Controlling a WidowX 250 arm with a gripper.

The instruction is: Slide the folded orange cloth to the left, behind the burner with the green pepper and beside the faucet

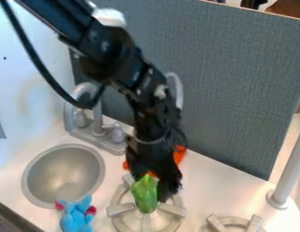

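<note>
The gripper point(152, 186) was at the green pepper point(144, 195) over the near burner point(120, 209), apparently at grasping or placing; whether it pinched the pepper could not be told, so the next move called for confirming contact.

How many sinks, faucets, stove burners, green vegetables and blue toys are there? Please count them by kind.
Round grey metal sink: 1
Curved grey faucet: 1
Round grey stove burners: 2
Glossy green pepper-shaped thing: 1
Blue soft toy with dark pink parts: 1
Total: 6
</note>
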